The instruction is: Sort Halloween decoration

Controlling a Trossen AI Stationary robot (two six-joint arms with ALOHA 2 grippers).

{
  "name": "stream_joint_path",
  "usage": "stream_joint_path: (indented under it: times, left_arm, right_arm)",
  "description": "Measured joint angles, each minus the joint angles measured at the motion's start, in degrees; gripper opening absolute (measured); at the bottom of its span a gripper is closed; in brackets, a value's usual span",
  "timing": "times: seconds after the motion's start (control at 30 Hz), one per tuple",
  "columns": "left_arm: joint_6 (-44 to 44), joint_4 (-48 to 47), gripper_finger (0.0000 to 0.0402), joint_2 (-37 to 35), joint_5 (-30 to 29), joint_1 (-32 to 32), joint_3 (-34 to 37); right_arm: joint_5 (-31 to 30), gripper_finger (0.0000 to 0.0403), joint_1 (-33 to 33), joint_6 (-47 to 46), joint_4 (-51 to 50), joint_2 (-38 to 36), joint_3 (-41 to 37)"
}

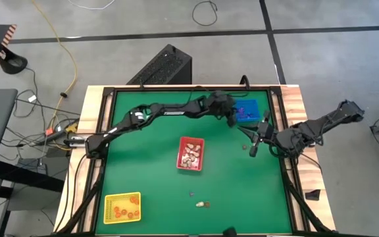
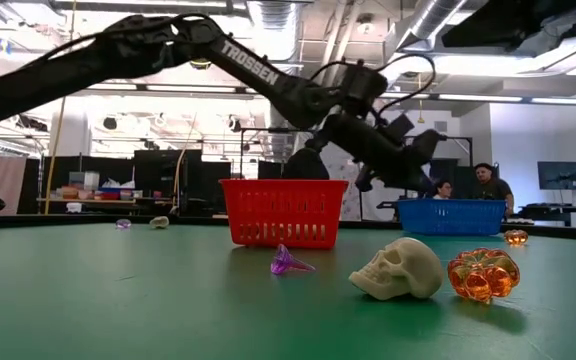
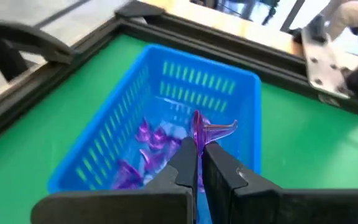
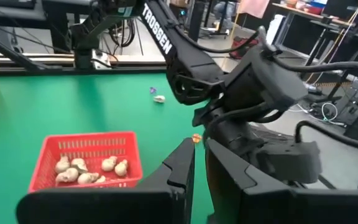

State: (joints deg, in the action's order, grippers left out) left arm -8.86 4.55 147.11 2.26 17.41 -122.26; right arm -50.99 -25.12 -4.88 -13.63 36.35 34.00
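Left gripper (image 3: 197,163) is clamped on a purple trinket (image 3: 205,129), hanging just above the blue tray (image 3: 104,134), which sits at the table's far right corner beside the black frame rail (image 1: 274,105). Below the held piece, about four more purple pieces (image 3: 146,149) lie in that tray. Right gripper (image 1: 254,146) hovers over bare green mat near the blue tray; fingers nearly together, nothing visible between them. The red tray (image 1: 191,153) at mid-table holds roughly eight cream skulls (image 4: 89,169); the yellow tray (image 1: 122,207) in the near left corner holds several orange pieces. Loose on the mat: two skulls (image 2: 400,268), two orange pumpkins (image 2: 482,274), two purple bits (image 2: 288,262). Open mat lies between the trays.
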Motion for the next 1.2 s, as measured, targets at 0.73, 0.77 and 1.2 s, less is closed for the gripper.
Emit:
stream_joint_path:
  times: [0.73,0.77,1.2]
  left_arm:
    - [10.7,-24.75,0.0144,-7.88,-10.99,0.26,-4.39]
    - [12.72,-28.34,0.0144,-9.82,-13.67,0.22,-4.45]
    - [9.23,-74.83,0.0142,-41.99,-22.89,-0.5,14.08]
  right_arm:
    - [-0.34,0.0069,0.52,-0.18,0.82,-0.02,0.0]
    - [-0.34,0.0069,0.5,-0.18,0.74,-0.02,0.0]
    - [4.67,0.0069,0.43,-11.18,-3.85,2.27,0.0]
